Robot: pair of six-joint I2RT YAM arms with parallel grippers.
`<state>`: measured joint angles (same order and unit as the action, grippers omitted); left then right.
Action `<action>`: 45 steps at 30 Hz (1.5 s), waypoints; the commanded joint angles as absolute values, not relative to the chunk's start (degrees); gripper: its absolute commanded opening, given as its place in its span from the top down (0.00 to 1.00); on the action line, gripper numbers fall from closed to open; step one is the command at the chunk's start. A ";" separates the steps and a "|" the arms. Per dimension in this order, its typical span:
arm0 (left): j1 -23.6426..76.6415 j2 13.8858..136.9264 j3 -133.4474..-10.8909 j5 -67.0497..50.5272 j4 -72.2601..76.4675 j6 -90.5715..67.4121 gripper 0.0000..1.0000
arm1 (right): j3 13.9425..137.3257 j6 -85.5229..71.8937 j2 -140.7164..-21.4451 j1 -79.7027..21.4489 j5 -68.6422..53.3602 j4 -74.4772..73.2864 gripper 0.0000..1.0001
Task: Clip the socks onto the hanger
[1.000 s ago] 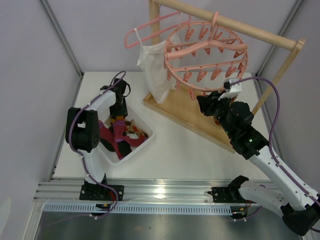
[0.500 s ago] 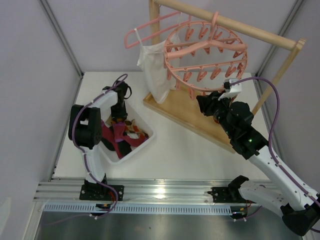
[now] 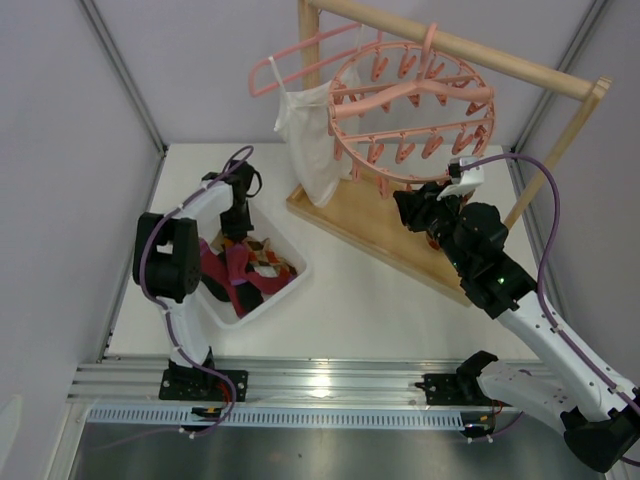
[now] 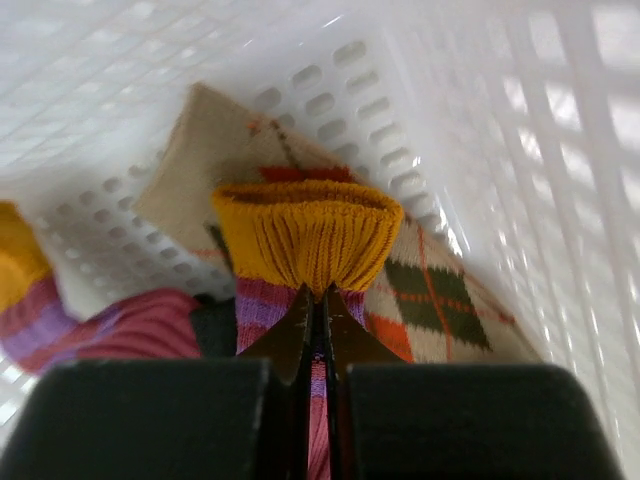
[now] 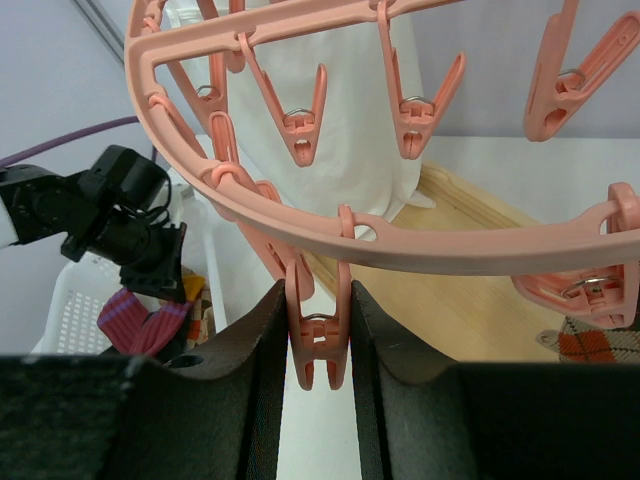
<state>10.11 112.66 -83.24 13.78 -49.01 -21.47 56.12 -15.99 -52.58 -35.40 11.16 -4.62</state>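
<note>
The round pink hanger (image 3: 410, 105) hangs by its hook from a wooden rod. My right gripper (image 3: 412, 212) is under its near rim, shut on one dangling pink clip (image 5: 320, 340) with a finger on each side of it. My left gripper (image 3: 238, 232) is down in the white basket (image 3: 290, 285), shut on a purple-and-red striped sock with a yellow cuff (image 4: 305, 235). A tan argyle sock (image 4: 430, 290) lies under it and a maroon sock (image 4: 150, 325) lies to the left. More socks (image 3: 235, 275) fill the basket. A patch of argyle fabric (image 5: 598, 343) shows under a clip at the right.
A white camisole (image 3: 310, 140) hangs on a thin pink coat hanger (image 3: 300, 55) left of the round hanger. The wooden rack's base board (image 3: 370, 225) lies on the table between the arms. The perforated basket wall (image 4: 560, 150) rises to the right of my left gripper.
My left gripper has closed on the striped sock. The right arm has not moved.
</note>
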 commanded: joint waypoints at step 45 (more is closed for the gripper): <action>49.38 62.13 -60.47 -3.87 5.53 -12.57 0.99 | 58.36 -19.77 -49.92 -34.80 5.63 -6.15 1.00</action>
<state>47.13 58.67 -58.22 -2.00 -0.99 -13.43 57.10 -18.72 -50.72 -34.70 7.81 -5.87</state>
